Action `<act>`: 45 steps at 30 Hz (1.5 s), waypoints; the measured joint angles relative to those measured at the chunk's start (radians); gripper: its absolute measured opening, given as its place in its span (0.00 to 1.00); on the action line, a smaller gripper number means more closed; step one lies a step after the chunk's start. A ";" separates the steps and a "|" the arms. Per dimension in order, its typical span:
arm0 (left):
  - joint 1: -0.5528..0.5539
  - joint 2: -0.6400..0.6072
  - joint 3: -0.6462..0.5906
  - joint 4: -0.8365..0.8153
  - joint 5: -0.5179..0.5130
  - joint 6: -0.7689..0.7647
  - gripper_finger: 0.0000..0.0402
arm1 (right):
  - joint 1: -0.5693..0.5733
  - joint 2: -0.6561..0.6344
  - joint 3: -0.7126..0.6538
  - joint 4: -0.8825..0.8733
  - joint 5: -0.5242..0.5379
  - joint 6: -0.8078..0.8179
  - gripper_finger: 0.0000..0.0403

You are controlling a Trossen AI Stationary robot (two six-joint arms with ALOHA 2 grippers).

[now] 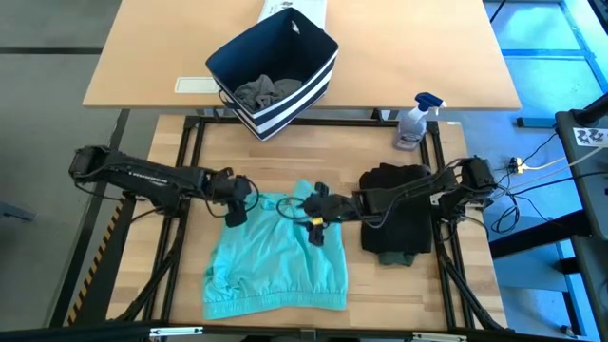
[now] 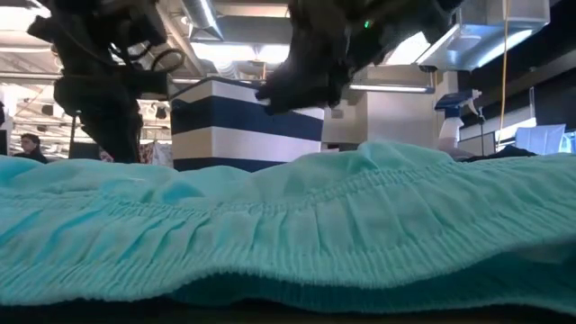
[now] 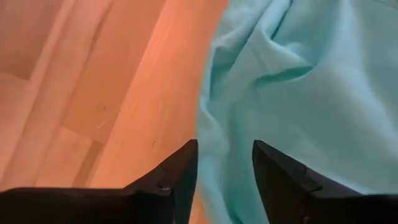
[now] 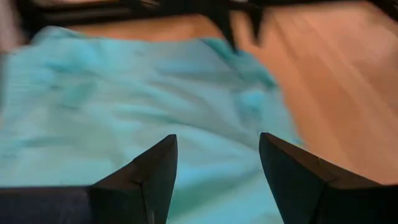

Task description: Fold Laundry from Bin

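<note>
A teal piece (image 1: 275, 255) lies spread on the wooden table, its gathered elastic band (image 2: 288, 225) toward the near edge. My left gripper (image 1: 234, 215) is open above the teal piece's far left edge (image 3: 208, 124), one finger on each side of that edge. My right gripper (image 1: 315, 231) is open above the piece's far right part (image 4: 186, 112). A black garment (image 1: 394, 220) lies folded to the right. The navy striped bin (image 1: 274, 68) stands beyond the table's far edge with a grey garment (image 1: 266, 91) inside.
A spray bottle (image 1: 415, 120) stands at the table's far right corner. A white printed box (image 1: 296, 11) sits behind the bin. Bare wood (image 1: 190, 275) shows left of the teal piece. Cables (image 1: 518, 166) hang by the right arm's base.
</note>
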 joint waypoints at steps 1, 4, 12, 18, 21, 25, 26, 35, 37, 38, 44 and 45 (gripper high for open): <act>0.020 0.007 0.000 0.003 0.019 0.013 0.39 | 0.014 0.000 0.000 0.019 -0.012 0.000 0.56; 0.070 0.048 0.000 0.020 0.071 0.035 0.44 | 0.055 0.024 0.000 0.115 -0.019 0.000 0.56; 0.119 0.194 0.000 0.058 0.028 0.050 0.51 | 0.116 0.178 0.041 0.160 -0.082 0.027 0.56; 0.152 0.259 0.000 0.085 -0.051 0.075 0.39 | 0.114 0.280 0.085 0.035 -0.150 0.111 0.56; 0.159 0.254 0.000 0.096 -0.050 0.091 0.22 | 0.114 0.303 0.098 -0.080 -0.148 0.138 0.56; 0.164 0.224 0.005 0.094 -0.050 0.099 0.03 | 0.117 0.296 0.103 -0.177 -0.123 0.182 0.56; 0.165 0.213 0.005 0.093 -0.050 0.102 0.03 | 0.121 0.296 0.103 -0.188 -0.121 0.186 0.56; 0.165 0.034 0.005 0.032 -0.088 0.101 0.01 | 0.145 0.296 0.102 -0.249 -0.111 0.207 0.56; 0.165 -0.019 0.005 0.015 -0.087 0.097 0.01 | 0.147 0.296 0.102 -0.271 -0.111 0.214 0.56; 0.165 -0.046 0.005 0.017 -0.080 0.096 0.01 | 0.148 0.296 0.102 -0.285 -0.112 0.217 0.56; 0.130 -0.170 0.006 0.015 -0.039 0.095 0.00 | 0.147 0.294 0.102 -0.340 -0.102 0.241 0.56; 0.123 -0.186 0.006 0.011 -0.041 0.095 0.00 | 0.147 0.294 0.102 -0.342 -0.099 0.241 0.56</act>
